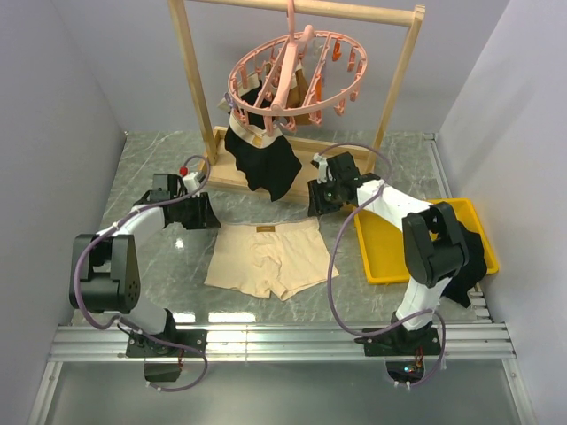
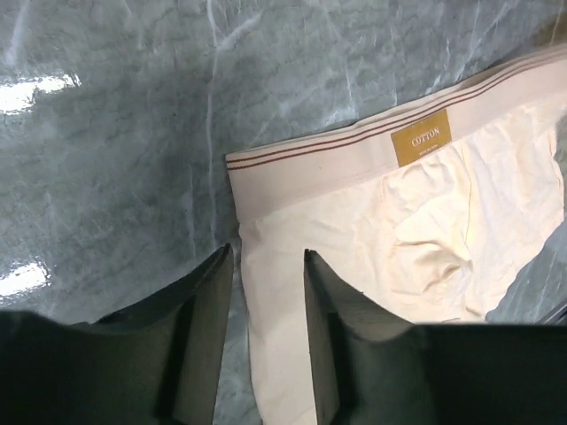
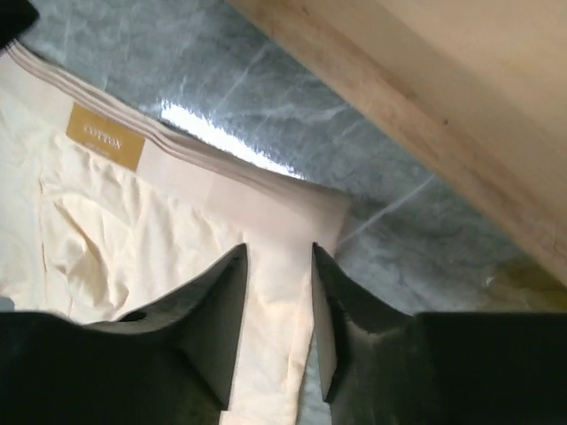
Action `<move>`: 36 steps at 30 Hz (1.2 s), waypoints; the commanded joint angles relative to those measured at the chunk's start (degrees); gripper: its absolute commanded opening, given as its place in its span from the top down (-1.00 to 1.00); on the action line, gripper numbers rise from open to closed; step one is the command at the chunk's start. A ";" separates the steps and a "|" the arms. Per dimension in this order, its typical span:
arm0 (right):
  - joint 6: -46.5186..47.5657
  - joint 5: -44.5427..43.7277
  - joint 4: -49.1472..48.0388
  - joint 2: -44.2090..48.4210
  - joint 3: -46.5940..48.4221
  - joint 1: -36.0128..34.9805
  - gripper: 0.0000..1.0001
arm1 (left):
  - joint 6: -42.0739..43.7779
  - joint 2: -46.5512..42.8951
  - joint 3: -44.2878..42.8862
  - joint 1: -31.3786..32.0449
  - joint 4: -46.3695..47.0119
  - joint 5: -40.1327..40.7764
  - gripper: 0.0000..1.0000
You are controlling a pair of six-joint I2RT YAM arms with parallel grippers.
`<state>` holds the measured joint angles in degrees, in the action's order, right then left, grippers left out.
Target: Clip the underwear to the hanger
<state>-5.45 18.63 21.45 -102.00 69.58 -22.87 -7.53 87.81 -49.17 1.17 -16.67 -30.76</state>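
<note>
Underwear [image 1: 264,257], pale beige cotton boxer briefs, lies flat on the grey marble table [image 1: 159,159], light and limp; my left gripper [image 2: 266,257] and right gripper [image 3: 279,252], both parted and empty, should pinch its firmer waistband [image 2: 337,155] corners

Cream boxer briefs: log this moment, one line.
cream cotton boxer briefs: flat, unclipped | left gripper: open over side edge | right gripper: open over other side
</note>
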 commanded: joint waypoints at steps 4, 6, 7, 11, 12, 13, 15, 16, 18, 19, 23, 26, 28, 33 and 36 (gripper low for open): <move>0.36 4.90 4.47 8.11 -3.39 0.20 0.09 | 0.50 -10.00 2.40 -1.08 2.16 -5.08 -0.28; -2.96 10.00 4.65 10.93 -6.54 0.02 0.01 | -1.59 -15.99 5.91 -1.08 3.30 -8.25 -0.41; -3.85 11.59 4.13 11.29 -7.87 -0.33 -0.02 | -2.74 -17.40 6.71 -1.08 4.00 -8.69 -0.41; -4.74 15.03 0.62 11.03 -13.84 -1.82 -0.04 | -5.65 -23.97 4.45 -1.08 5.67 -12.04 -0.54; -5.35 15.38 -0.26 10.94 -16.56 -1.74 -0.07 | -5.48 -25.57 3.47 -1.08 5.94 -11.52 -0.69; -5.27 15.38 -1.31 10.68 -17.54 -1.82 -0.08 | -5.22 -27.24 2.59 -1.08 6.38 -11.16 -0.84; -4.40 13.90 -1.76 10.94 -18.86 -1.65 -0.08 | -6.18 -31.90 -0.22 -1.08 7.17 -8.97 -0.99; -3.78 13.19 -1.85 12.42 -18.69 -1.47 -0.08 | -6.79 -32.96 -1.36 -1.08 7.00 -6.87 -0.99; -2.20 11.43 -2.99 16.11 -17.82 -0.25 -0.08 | -10.12 -34.63 -4.96 -1.08 6.74 -4.76 -0.99; -2.02 9.77 -5.61 21.00 -17.55 0.28 -0.09 | -11.88 -34.90 -6.63 -1.08 5.78 0.56 -0.99; 0.35 3.79 -9.76 31.40 -14.40 2.57 -0.52 | -12.09 -34.91 -11.81 -1.08 9.19 -1.21 -0.99; 3.25 -0.60 -9.76 35.97 -9.39 3.36 -0.92 | -10.23 -31.75 -16.20 -1.08 9.54 -9.80 -0.99; 4.66 -0.18 -12.39 37.74 -6.48 3.89 -0.95 | -12.15 -30.60 -16.31 -0.82 12.95 -10.37 -0.99; 3.96 3.68 -17.23 35.73 -0.07 3.98 -0.99 | -9.79 -30.07 -14.47 7.52 21.40 -1.95 -0.92; 4.31 9.64 -19.86 32.66 1.43 3.98 -0.78 | -7.42 -27.09 -17.10 14.98 21.33 3.14 -0.69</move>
<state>-2.07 23.00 5.34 -66.24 69.32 -19.22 -17.72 59.16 -63.72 10.79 -0.49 -33.12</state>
